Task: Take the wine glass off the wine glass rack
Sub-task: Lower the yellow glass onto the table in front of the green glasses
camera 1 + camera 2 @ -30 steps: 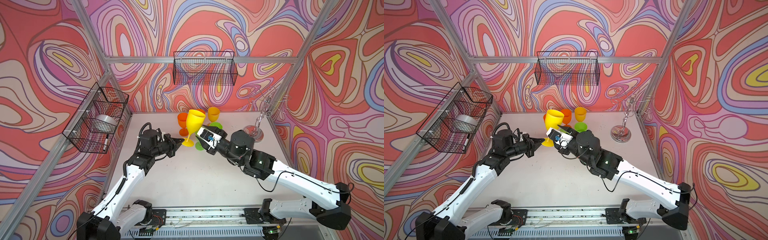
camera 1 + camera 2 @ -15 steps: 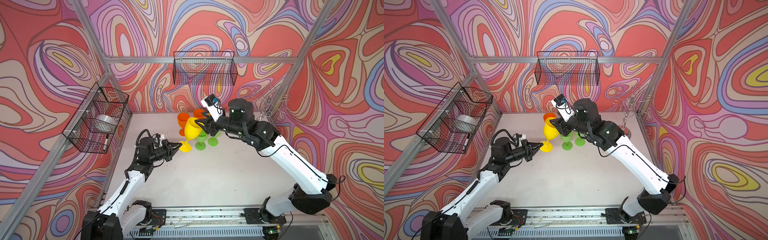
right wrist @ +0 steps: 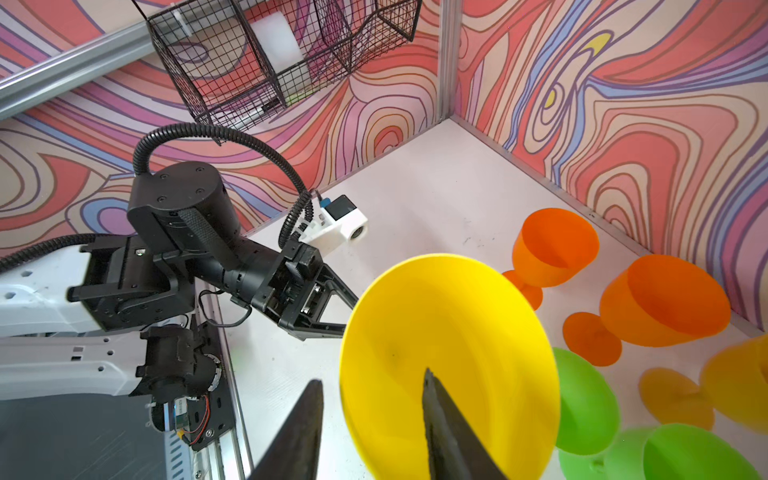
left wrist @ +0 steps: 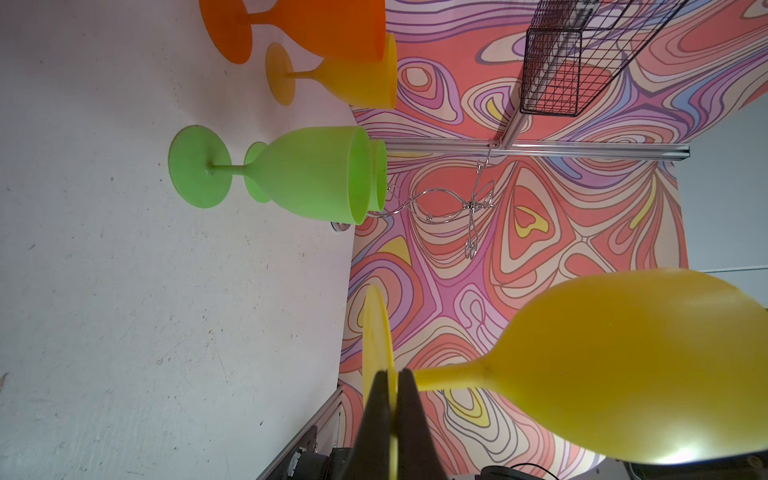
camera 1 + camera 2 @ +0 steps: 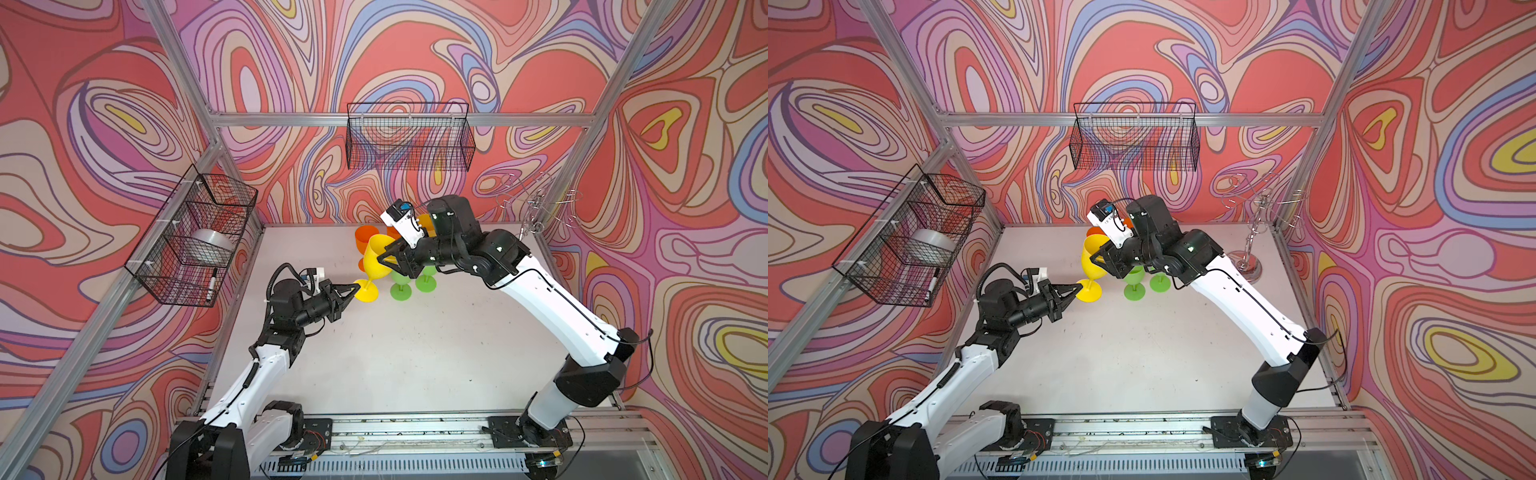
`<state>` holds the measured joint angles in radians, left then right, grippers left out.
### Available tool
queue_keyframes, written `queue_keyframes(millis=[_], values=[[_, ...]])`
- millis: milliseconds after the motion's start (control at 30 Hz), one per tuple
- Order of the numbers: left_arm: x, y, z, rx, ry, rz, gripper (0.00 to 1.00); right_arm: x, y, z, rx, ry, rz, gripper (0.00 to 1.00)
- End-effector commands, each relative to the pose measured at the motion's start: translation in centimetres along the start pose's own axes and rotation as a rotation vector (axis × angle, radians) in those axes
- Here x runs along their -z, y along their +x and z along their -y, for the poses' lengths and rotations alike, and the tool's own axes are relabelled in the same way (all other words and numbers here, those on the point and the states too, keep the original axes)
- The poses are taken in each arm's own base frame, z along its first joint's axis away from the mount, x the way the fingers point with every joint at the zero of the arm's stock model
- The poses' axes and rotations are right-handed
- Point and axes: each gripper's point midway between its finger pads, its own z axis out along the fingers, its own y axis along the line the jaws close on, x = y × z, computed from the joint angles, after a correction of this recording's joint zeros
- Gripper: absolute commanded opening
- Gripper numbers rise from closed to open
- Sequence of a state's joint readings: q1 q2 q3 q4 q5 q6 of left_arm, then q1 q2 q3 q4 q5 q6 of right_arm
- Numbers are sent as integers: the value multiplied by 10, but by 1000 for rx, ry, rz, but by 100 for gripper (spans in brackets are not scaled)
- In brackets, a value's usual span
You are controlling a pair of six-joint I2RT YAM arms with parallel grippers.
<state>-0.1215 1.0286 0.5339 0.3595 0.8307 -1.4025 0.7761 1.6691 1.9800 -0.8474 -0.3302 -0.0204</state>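
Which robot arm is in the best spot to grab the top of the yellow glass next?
Probably right. The right gripper straddles the yellow glass rim, one finger inside the bowl, jaws apart. The left gripper is busy, shut on its foot.

left end effector (image 5: pixel 354 287) clamped shut, right end effector (image 5: pixel 383 258) jaws parted.

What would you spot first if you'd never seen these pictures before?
The bright yellow wine glass toward the back of the table, tilted, with the left gripper pinching its foot and the right gripper open astride its rim. Then the swirly pink walls all round, and the shiny wine glass rack standing bare in the far right corner.
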Motion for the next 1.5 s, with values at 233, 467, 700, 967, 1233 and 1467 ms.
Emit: queue_keyframes(millis=[233,467,700,967,1233,1467], values=[[2,-4,6,-23,34,2,0,-16,10,-8,-10,-82,-63,22],[6,-7,3,-13,19,18,0,-24,13,-19,20,-136,-83,0],[29,-19,-24,5,-111,110,27,-46,24,-10,48,-91,-126,0],[64,-28,-72,30,-428,212,88,-86,42,7,86,34,-192,0],[79,-38,-98,44,-591,264,99,-133,75,33,116,159,-287,0],[76,-42,-98,42,-595,256,99,-156,87,49,139,209,-297,0]])
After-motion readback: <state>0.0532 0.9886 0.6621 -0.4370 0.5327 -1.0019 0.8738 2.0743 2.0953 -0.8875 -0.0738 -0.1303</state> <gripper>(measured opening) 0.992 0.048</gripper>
